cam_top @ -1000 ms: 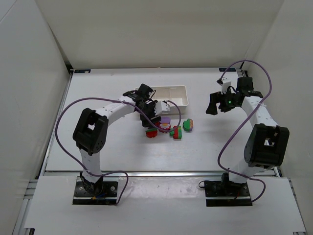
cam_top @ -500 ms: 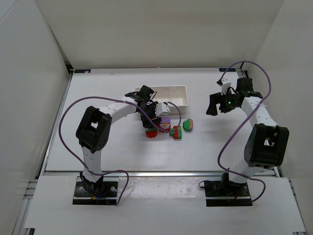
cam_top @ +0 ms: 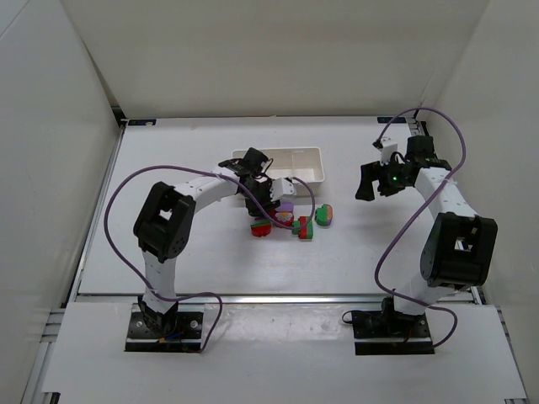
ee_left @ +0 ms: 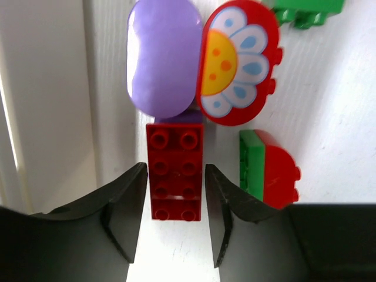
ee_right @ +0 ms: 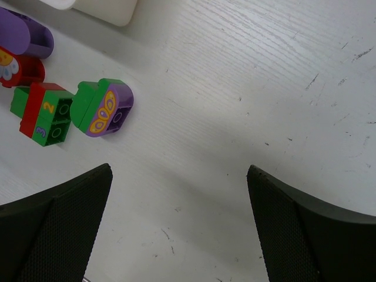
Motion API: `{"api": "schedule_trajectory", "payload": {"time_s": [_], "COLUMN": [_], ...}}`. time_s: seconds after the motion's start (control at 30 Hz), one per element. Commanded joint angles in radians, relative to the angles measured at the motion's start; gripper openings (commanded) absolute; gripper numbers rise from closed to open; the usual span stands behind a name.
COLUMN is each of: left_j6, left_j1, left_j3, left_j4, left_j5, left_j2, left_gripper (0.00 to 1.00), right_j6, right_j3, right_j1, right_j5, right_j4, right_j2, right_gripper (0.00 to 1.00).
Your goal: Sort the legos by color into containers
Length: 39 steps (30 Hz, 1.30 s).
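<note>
A: Left jaws?
B: Set close along both long sides of a red brick (ee_left: 174, 158) lying flat on the bench (ee_left: 53, 88). Whether they press it, cannot tell.
A: Around it?
B: Purple rounded brick (ee_left: 163, 56) just beyond its end at 12 o'clock, red flower brick (ee_left: 238, 64) at 1 o'clock, green-and-red pair (ee_left: 267, 170) at 3 o'clock. All lie outside the white tray (cam_top: 296, 153), which sits at 12 o'clock of them from above.
A: Right jaws?
B: Spread wide, holding nothing, at 2 o'clock, well apart.
</note>
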Motion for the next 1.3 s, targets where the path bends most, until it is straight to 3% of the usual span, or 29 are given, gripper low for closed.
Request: {"api": "schedule_trajectory", "payload": {"time_s": [0.0,0.1,0.2,0.47,0.57,0.63,0.73,0.9,1.0,1.17,1.27], "left_j6": [0.021,0.007,-0.034,-0.195,-0.243,-0.304,-0.426,-0.762,-0.915,-1.23,-1.25], "left_j1": [-0.01,-0.009,-0.004,0.059,0.114,0.172,0.252,0.355,0.367,0.375,0.364], "left_j3": [0.028,0.038,0.042,0.077,0.137,0.153,0.192,0.29,0.306,0.229,0.239], "left_j4": [0.009,0.009,0.003,-0.092,-0.168,-0.169,-0.147,-0.046,0.067,0.445,0.482], "left_j5": [0.058,0.068,0.082,0.202,0.373,0.563,0.757,1.021,1.036,1.027,1.032], "left_j2": [-0.011,-0.021,-0.052,-0.235,-0.298,-0.324,-0.306,-0.178,-0.126,-0.12,-0.101], "left_gripper": [0.5,0.33,0.22,0.15,0.13,0.13,0.13,0.15,0.15,0.15,0.15], "right_j6": [-0.017,-0.019,-0.017,0.044,0.079,0.128,0.216,0.305,0.329,0.372,0.463], "right_j3": [-0.001,0.005,0.016,0.05,0.093,0.119,0.151,0.22,0.269,0.329,0.34], "right_j1": [-0.001,0.001,0.001,-0.001,-0.001,-0.001,0.002,0.061,0.122,0.251,0.291], "right_j5": [-0.005,-0.016,-0.04,-0.201,-0.29,-0.348,-0.585,-0.749,-0.787,-0.757,-0.735], "right_j4": [0.023,0.022,0.022,0.054,0.066,0.099,0.175,0.255,0.28,0.348,0.433], "right_j2": [-0.009,-0.004,-0.001,0.01,0.02,0.033,0.068,0.129,0.149,0.163,0.174], "right_gripper": [0.98,0.98,0.97,0.95,0.95,0.95,0.94,0.92,0.9,0.9,0.89]}}
